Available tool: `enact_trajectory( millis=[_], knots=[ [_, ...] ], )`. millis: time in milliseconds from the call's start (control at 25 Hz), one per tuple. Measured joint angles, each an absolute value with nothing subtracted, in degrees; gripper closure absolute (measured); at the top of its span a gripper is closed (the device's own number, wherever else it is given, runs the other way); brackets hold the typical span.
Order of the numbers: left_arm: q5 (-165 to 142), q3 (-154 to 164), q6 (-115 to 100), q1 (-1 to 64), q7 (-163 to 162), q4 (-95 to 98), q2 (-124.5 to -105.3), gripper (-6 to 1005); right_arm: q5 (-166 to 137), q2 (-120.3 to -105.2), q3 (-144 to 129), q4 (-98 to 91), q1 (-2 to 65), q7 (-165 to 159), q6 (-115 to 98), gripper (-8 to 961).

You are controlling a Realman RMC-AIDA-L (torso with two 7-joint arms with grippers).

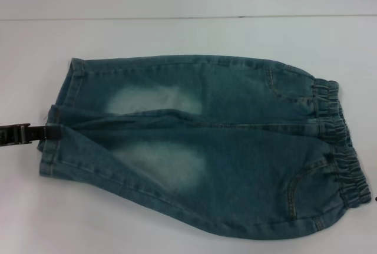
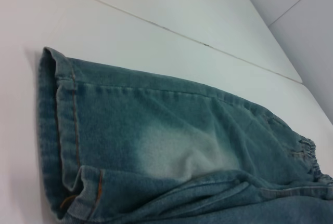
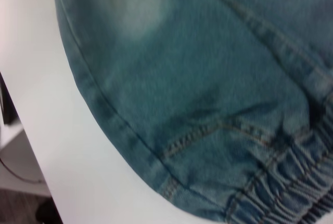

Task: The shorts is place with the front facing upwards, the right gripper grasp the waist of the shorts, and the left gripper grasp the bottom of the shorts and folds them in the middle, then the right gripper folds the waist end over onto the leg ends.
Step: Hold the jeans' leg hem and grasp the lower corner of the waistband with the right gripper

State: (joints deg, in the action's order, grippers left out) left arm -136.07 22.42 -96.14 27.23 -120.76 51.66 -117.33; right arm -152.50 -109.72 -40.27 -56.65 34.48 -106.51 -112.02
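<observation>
The shorts (image 1: 224,148) lie flat on the white table, front up, with pale faded patches on both thighs. Their gathered waistband (image 1: 339,142) is at the right and the leg hems (image 1: 56,148) at the left. My left gripper (image 1: 50,131) comes in low from the left edge as a thin black bar, its tip at the hems between the two legs. The left wrist view looks along the far leg of the shorts (image 2: 171,146). The right wrist view sits close over the waist end of the shorts (image 3: 208,78), by a pocket seam. My right gripper itself does not show.
The white table (image 1: 177,224) surrounds the shorts, with a seam line (image 1: 177,18) across the back. In the right wrist view the table's edge (image 3: 31,146) drops off near the waist end, with darker floor beyond.
</observation>
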Motion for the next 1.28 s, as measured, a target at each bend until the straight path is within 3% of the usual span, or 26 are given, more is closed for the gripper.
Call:
enact_trajectory(
  millis=[520, 1080, 1280],
  knots=[
    [-136.04, 22.34, -95.81, 27.91, -120.07, 50.28, -117.21, 997, -161.36, -113.70, -43.19, -55.02, 36.18, -106.57, -107.50, 25],
    [-135.08, 22.50, -95.88, 28.08, -119.61, 49.74, -117.15, 997, -160.95, -114.10, -43.10, -50.60, 37.79, -106.17, -104.98, 66],
    [-135.08, 22.40, -96.03, 27.96, -119.27, 49.75, -117.17, 997, -157.60, -113.49, -42.88, -50.60, 37.84, -105.93, -105.40, 80]
  ],
)
